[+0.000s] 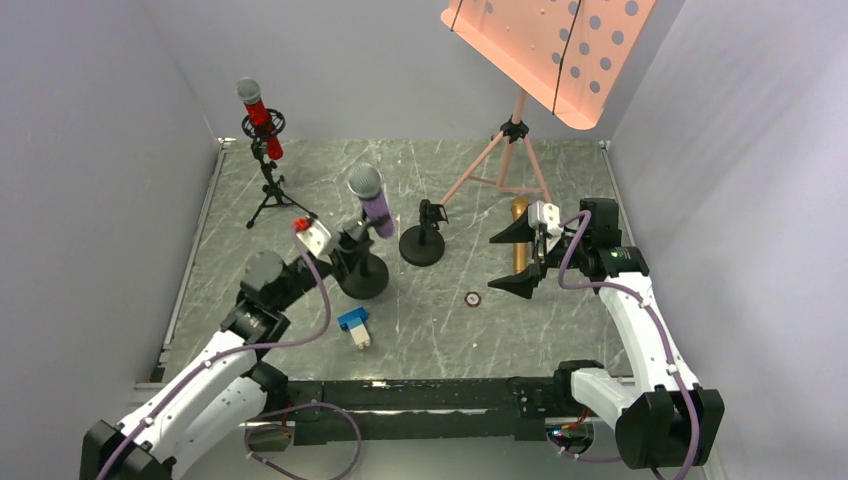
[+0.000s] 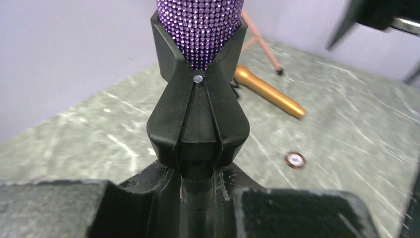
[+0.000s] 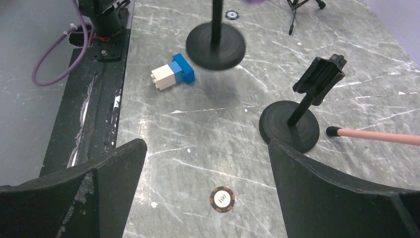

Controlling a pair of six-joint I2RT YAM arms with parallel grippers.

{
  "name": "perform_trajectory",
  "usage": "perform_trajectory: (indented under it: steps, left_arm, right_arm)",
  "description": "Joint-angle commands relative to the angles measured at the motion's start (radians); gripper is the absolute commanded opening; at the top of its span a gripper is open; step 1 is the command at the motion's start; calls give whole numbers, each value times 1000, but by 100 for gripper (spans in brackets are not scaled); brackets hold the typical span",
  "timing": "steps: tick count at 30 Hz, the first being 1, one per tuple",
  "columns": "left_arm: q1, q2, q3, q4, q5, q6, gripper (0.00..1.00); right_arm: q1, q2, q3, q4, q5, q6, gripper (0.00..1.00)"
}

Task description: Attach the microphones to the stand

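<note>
— Closest to the overhead camera is the pink music stand's top. What stands beyond it, starting from the left?

— First the red microphone (image 1: 258, 112), upright in the tripod stand (image 1: 268, 195). Next the purple microphone (image 1: 371, 198), seated in the clip (image 2: 198, 119) of a round-base stand (image 1: 362, 278). The left gripper (image 1: 350, 255) has its fingers (image 2: 54, 208) either side of that stand's stem, pinching it.

— And further right?

— An empty stand (image 3: 292, 124), its clip bare. Then the gold microphone (image 1: 520, 215), lying flat on the table (image 1: 440, 330). The right gripper (image 1: 515, 260) hangs over it, fingers spread wide, holding nothing.

— So which step is this?

— Moving the purple microphone's stand, I'd judge; two look mounted. The right wrist view shows only a poker chip (image 3: 222, 199) between the fingers, not the gold body, so the right gripper needs lining up before it can pick that up. Then it must close across the handle, lift, and press it into the bare clip.
</note>
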Motion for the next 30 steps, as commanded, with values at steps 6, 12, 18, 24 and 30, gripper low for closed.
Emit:
perform_trajectory:
  steps: [6,12,18,24,30]
  left_arm:
    - [341,240,228,247,75,-22,0]
    - [392,575,369,481,46,-31,0]
    - [393,807,500,612,-58,67,0]
    - [398,988,611,678,-82,60,0]
    - [406,1145,726,692,-83,36,0]
  right_arm:
    - [-15,-25,7,30,-40,-5,100]
    - [-19,-23,6,32,-41,-4,100]
    - [-18,2,24,-24,-31,-58,100]
    - [-18,39,49,-86,-22,-114,100]
    - [-18,57,53,-92,-13,-122,100]
